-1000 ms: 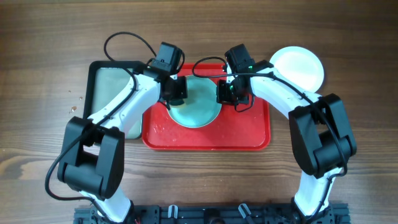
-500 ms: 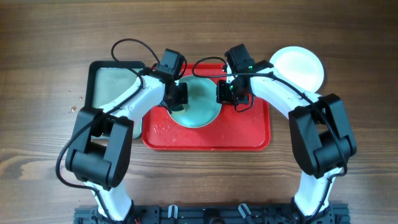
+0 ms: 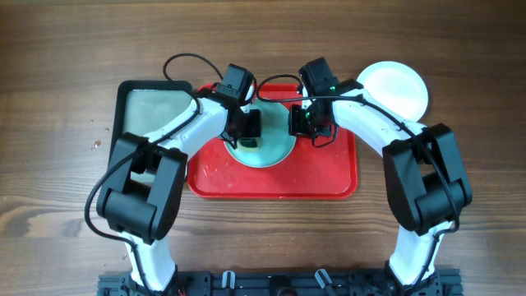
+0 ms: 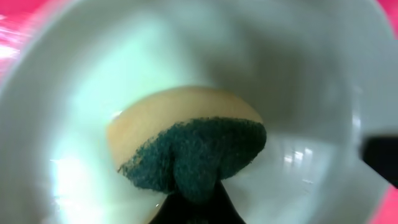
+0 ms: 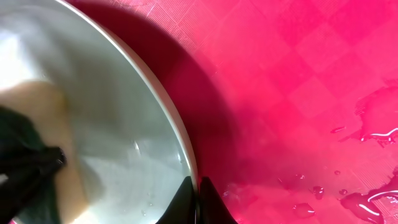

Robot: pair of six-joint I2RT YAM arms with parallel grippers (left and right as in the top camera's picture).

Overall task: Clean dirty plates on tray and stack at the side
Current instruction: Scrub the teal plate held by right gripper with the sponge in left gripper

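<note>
A pale turquoise plate (image 3: 271, 152) lies on the red tray (image 3: 329, 177). My left gripper (image 3: 248, 127) is shut on a yellow sponge with a dark green scouring side (image 4: 186, 137) and presses it onto the plate's inside (image 4: 298, 74). Its dark fingers show at the bottom of the left wrist view (image 4: 194, 208). My right gripper (image 3: 297, 123) is shut on the plate's right rim, which sits pinched between its fingertips (image 5: 195, 202). A white plate (image 3: 394, 89) lies on the table at the back right. A second turquoise plate is not visible.
A black-rimmed tray (image 3: 152, 103) sits left of the red tray, partly under my left arm. Water drops lie on the red tray floor (image 5: 367, 199). The wooden table (image 3: 460, 214) surrounds both trays.
My left gripper has moved to the right across the plate with the sponge, from the plate's left edge toward its middle. The right gripper and plate have stayed put.
</note>
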